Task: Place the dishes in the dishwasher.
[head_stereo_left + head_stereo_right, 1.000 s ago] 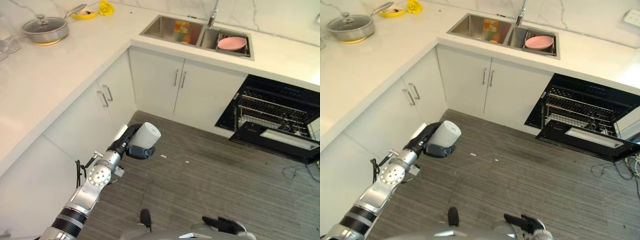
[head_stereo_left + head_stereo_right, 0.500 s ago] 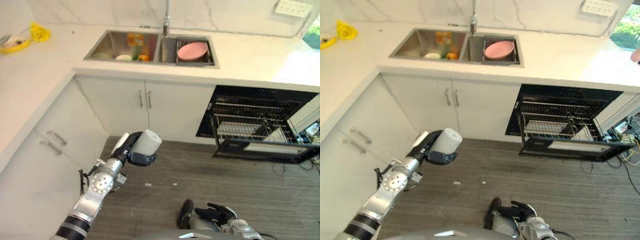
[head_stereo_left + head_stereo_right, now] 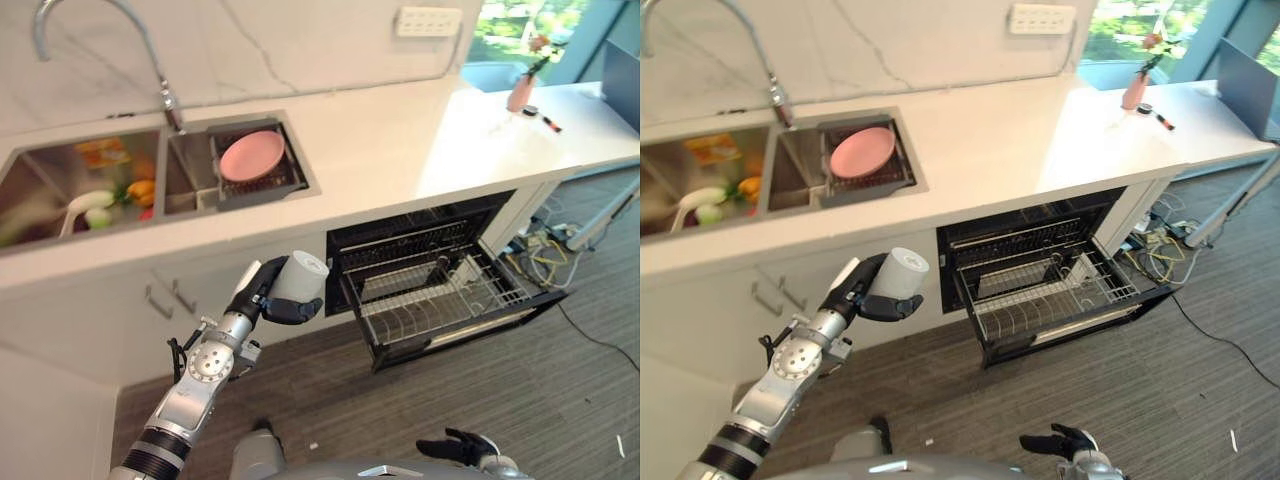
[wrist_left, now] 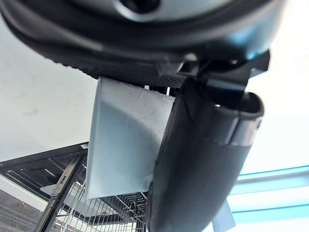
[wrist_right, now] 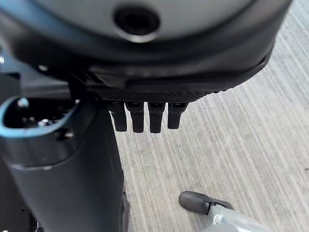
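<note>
White cylindrical cup (image 3: 297, 277) sits gripped in the robot's left hand (image 3: 262, 295), whose dark fingers and thumb curl round its wall, held in the air in front of the white cabinet fronts (image 3: 120, 320) and just beside the open black dishwasher (image 3: 440, 285) with its wire rack (image 3: 430, 300) pulled out. A round pink plate (image 3: 251, 155) lies on a dark rack in the steel sink (image 3: 60, 195) set in the white countertop (image 3: 400, 140). The right hand (image 3: 1060, 441) hangs low over the grey striped floor (image 3: 500, 400), its fingers relaxed and holding nothing.

left hand (image 3: 862, 290) gripping white cup (image 3: 900, 274), open dishwasher (image 3: 1045, 275)
</note>
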Robot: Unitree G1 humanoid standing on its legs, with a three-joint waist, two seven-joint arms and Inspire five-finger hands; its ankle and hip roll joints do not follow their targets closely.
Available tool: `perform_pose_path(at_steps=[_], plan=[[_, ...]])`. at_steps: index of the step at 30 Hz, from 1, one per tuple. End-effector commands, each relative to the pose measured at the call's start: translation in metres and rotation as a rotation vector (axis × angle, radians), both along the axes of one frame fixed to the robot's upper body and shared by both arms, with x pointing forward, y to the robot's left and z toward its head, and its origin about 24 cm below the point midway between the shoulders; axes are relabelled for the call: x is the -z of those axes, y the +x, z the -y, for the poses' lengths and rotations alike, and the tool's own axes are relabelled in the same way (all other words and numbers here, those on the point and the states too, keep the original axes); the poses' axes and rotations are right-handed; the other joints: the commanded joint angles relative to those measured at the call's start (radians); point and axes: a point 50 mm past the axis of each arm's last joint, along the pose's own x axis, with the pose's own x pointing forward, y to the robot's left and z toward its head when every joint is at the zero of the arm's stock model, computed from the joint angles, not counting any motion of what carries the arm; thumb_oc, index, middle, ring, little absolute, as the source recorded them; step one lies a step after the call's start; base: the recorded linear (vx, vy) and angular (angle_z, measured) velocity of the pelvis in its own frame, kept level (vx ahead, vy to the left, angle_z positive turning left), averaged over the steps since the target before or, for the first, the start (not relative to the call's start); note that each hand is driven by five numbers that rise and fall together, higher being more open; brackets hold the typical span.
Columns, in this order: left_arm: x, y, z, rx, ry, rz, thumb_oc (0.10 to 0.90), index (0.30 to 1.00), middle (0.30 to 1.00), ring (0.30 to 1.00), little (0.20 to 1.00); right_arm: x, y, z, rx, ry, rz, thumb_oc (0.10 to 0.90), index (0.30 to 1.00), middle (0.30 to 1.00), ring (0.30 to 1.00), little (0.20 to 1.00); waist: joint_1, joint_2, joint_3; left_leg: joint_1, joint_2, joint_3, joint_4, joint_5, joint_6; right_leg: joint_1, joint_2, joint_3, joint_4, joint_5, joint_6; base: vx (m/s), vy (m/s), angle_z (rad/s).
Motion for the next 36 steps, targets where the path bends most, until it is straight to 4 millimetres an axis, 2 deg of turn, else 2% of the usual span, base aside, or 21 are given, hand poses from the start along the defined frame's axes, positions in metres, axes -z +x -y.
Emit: perform_pose_path(at_steps=[1, 7, 12, 15, 16, 17, 18, 19, 20, 21, 22, 23, 24, 25, 27, 28, 30, 31, 32, 34, 36], plan=[[-0.062, 0.019, 0.013, 0.058, -0.086, 0.322, 0.400, 0.300, 0.300, 0.300, 0.300, -0.003, -0.004, 0.015, 0.041, -0.030, 0.014, 0.800, 0.900, 0.900, 0.900, 0.900, 0.027, 0.016, -0.016, 0.207, -0.016, 0.004, -0.044, -0.012, -0.004, -0.120, -0.037, -0.024, 0.074, 0.052, 0.117, 0.18, 0.140, -1.07], [-0.062, 0.020, 0.015, 0.084, -0.094, 0.312, 0.400, 0.300, 0.300, 0.300, 0.300, -0.006, -0.015, 0.028, 0.202, -0.031, 0.037, 0.800, 0.900, 0.900, 0.900, 0.900, -0.007, 0.031, -0.047, 0.317, -0.031, 0.064, -0.171, -0.051, 0.014, -0.110, -0.058, -0.005, 0.079, 0.053, 0.135, 0.12, 0.189, -0.16], [-0.069, 0.025, 0.019, 0.107, -0.113, 0.334, 0.400, 0.300, 0.300, 0.300, 0.300, -0.016, -0.010, 0.052, 0.304, -0.081, 0.114, 0.800, 0.900, 0.900, 0.900, 0.900, -0.033, 0.032, -0.067, 0.363, -0.056, 0.121, -0.223, -0.075, 0.041, -0.133, -0.076, 0.052, 0.067, 0.077, 0.164, 0.03, 0.151, -0.28], [-0.075, 0.030, 0.024, 0.121, -0.132, 0.360, 0.400, 0.300, 0.300, 0.300, 0.300, -0.042, 0.025, 0.079, 0.267, -0.171, 0.297, 0.800, 0.900, 0.900, 0.900, 0.900, -0.059, 0.033, -0.075, 0.383, -0.070, 0.171, -0.233, -0.098, 0.059, -0.159, -0.088, 0.102, 0.063, 0.095, 0.184, 0.00, 0.115, -0.58], [-0.075, 0.030, 0.024, 0.121, -0.132, 0.360, 0.400, 0.300, 0.300, 0.300, 0.300, -0.042, 0.025, 0.079, 0.267, -0.171, 0.297, 0.800, 0.900, 0.900, 0.900, 0.900, -0.059, 0.033, -0.075, 0.383, -0.070, 0.171, -0.233, -0.098, 0.059, -0.159, -0.088, 0.102, 0.063, 0.095, 0.184, -0.02, 0.089, -0.71], [-0.077, 0.031, 0.025, 0.119, -0.141, 0.374, 0.400, 0.300, 0.300, 0.300, 0.300, -0.070, 0.055, 0.090, 0.216, -0.234, 0.473, 0.800, 0.900, 0.900, 0.900, 0.900, -0.078, 0.036, -0.073, 0.391, -0.076, 0.204, -0.239, -0.107, 0.067, -0.180, -0.093, 0.132, 0.062, 0.112, 0.196, -0.05, 0.083, -0.77], [-0.078, 0.032, 0.025, 0.115, -0.144, 0.383, 0.400, 0.300, 0.300, 0.300, 0.300, -0.091, 0.074, 0.095, 0.162, -0.277, 0.585, 0.800, 0.900, 0.900, 0.900, 0.900, -0.085, 0.040, -0.066, 0.395, -0.076, 0.225, -0.241, -0.112, 0.074, -0.203, -0.098, 0.143, 0.073, 0.119, 0.206, -0.05, 0.083, -1.08], [-0.078, 0.032, 0.025, 0.115, -0.144, 0.383, 0.400, 0.300, 0.300, 0.300, 0.300, -0.091, 0.074, 0.095, 0.163, -0.277, 0.585, 0.800, 0.900, 0.900, 0.900, 0.900, -0.083, 0.040, -0.067, 0.394, -0.076, 0.227, -0.241, -0.112, 0.073, -0.205, -0.098, 0.144, 0.073, 0.120, 0.205, -0.15, 0.009, -0.93], [-0.083, 0.034, 0.023, 0.109, -0.147, 0.402, 0.400, 0.300, 0.300, 0.300, 0.300, -0.126, 0.106, 0.095, 0.090, -0.347, 0.763, 0.800, 0.900, 0.900, 0.900, 0.900, -0.086, 0.048, -0.042, 0.392, -0.064, 0.283, -0.235, -0.122, 0.079, -0.267, -0.126, 0.088, 0.135, 0.151, 0.224, -0.21, -0.035, -1.04], [-0.087, 0.035, 0.020, 0.105, -0.143, 0.416, 0.400, 0.300, 0.300, 0.300, 0.300, -0.144, 0.121, 0.092, 0.074, -0.367, 0.856, 0.800, 0.900, 0.900, 0.900, 0.900, -0.060, 0.057, -0.036, 0.383, -0.050, 0.327, -0.232, -0.119, 0.077, -0.293, -0.163, -0.030, 0.173, 0.153, 0.224, -0.23, -0.041, -1.06], [-0.088, 0.035, 0.020, 0.105, -0.143, 0.417, 0.400, 0.300, 0.300, 0.300, 0.300, -0.144, 0.122, 0.092, 0.075, -0.368, 0.857, 0.800, 0.900, 0.900, 0.900, 0.900, -0.060, 0.055, -0.037, 0.375, -0.051, 0.327, -0.230, -0.115, 0.077, -0.301, -0.164, -0.031, 0.177, 0.155, 0.222, -0.23, -0.028, -1.99], [-0.090, 0.035, 0.017, 0.094, -0.154, 0.421, 0.400, 0.300, 0.300, 0.300, 0.300, -0.169, 0.144, 0.079, 0.009, -0.381, 0.988, 0.800, 0.900, 0.900, 0.900, 0.900, -0.043, 0.065, -0.034, 0.355, -0.038, 0.363, -0.224, -0.109, 0.081, -0.297, -0.229, -0.196, 0.248, 0.142, 0.212, -0.13, -0.011, -1.60], [-0.090, 0.035, 0.017, 0.094, -0.154, 0.421, 0.400, 0.300, 0.300, 0.300, 0.300, -0.169, 0.144, 0.079, 0.009, -0.381, 0.988, 0.800, 0.900, 0.900, 0.900, 0.900, -0.043, 0.065, -0.034, 0.355, -0.038, 0.363, -0.224, -0.109, 0.081, -0.297, -0.229, -0.196, 0.248, 0.142, 0.212, -0.14, -0.048, -1.47], [-0.091, 0.037, 0.016, 0.090, -0.161, 0.422, 0.400, 0.300, 0.300, 0.300, 0.300, -0.183, 0.151, 0.071, -0.026, -0.366, 1.063, 0.800, 0.900, 0.900, 0.900, 0.900, -0.053, 0.062, -0.036, 0.346, -0.038, 0.369, -0.223, -0.104, 0.084, -0.294, -0.241, -0.168, 0.271, 0.137, 0.214, 0.00, -0.094, -0.23], [-0.090, 0.042, 0.017, 0.066, -0.196, 0.416, 0.400, 0.300, 0.300, 0.300, 0.300, -0.206, 0.156, 0.059, -0.048, -0.337, 1.195, 0.800, 0.900, 0.900, 0.900, 0.900, -0.079, 0.051, -0.044, 0.345, -0.040, 0.356, -0.224, -0.099, 0.085, -0.294, -0.214, -0.004, 0.267, 0.130, 0.222, 0.03, -0.181, -0.04], [-0.091, 0.042, 0.017, 0.054, -0.214, 0.429, 0.400, 0.300, 0.300, 0.300, 0.300, -0.239, 0.167, 0.038, -0.103, -0.280, 1.379, 0.800, 0.900, 0.900, 0.900, 0.900, -0.066, 0.041, -0.060, 0.346, -0.037, 0.365, -0.213, -0.100, 0.078, -0.245, -0.221, 0.015, 0.197, 0.129, 0.228, 0.01, -0.260, 0.26], [-0.090, 0.041, 0.016, 0.052, -0.215, 0.426, 0.400, 0.300, 0.300, 0.300, 0.300, -0.261, 0.176, 0.016, -0.156, -0.189, 1.506, 0.800, 0.900, 0.900, 0.900, 0.900, -0.045, 0.031, -0.078, 0.335, -0.028, 0.374, -0.211, -0.088, 0.063, -0.212, -0.229, -0.037, 0.113, 0.139, 0.236, 0.00, -0.251, -0.07], [-0.090, 0.041, 0.016, 0.052, -0.214, 0.426, 0.400, 0.300, 0.300, 0.300, 0.300, -0.261, 0.176, 0.016, -0.156, -0.188, 1.506, 0.800, 0.900, 0.900, 0.900, 0.900, -0.048, 0.031, -0.078, 0.334, -0.028, 0.372, -0.211, -0.088, 0.062, -0.208, -0.227, -0.039, 0.107, 0.142, 0.236, 0.04, -0.291, -0.12], [-0.090, 0.043, 0.018, 0.032, -0.257, 0.429, 0.400, 0.300, 0.300, 0.300, 0.300, -0.280, 0.178, -0.011, -0.205, -0.018, 1.627, 0.800, 0.900, 0.900, 0.900, 0.900, -0.038, 0.031, -0.091, 0.329, -0.005, 0.375, -0.221, -0.061, 0.041, -0.179, -0.210, -0.061, 0.037, 0.145, 0.235, 0.05, -0.249, 0.22], [-0.089, 0.044, 0.020, 0.030, -0.272, 0.423, 0.400, 0.300, 0.300, 0.300, 0.300, -0.282, 0.178, -0.020, -0.208, 0.058, 1.652, 0.800, 0.900, 0.900, 0.900, 0.900, -0.035, 0.032, -0.097, 0.329, 0.002, 0.376, -0.227, -0.050, 0.033, -0.163, -0.205, -0.076, 0.017, 0.143, 0.234, 0.03, -0.181, 0.21], [-0.087, 0.045, 0.026, 0.038, -0.287, 0.413, 0.400, 0.300, 0.300, 0.300, 0.300, -0.285, 0.178, -0.041, -0.212, 0.247, 1.678, 0.800, 0.900, 0.900, 0.900, 0.900, -0.031, 0.034, -0.100, 0.330, 0.010, 0.366, -0.247, -0.026, 0.023, -0.153, -0.192, -0.091, 0.013, 0.133, 0.226, 0.02, -0.127, 0.19]])
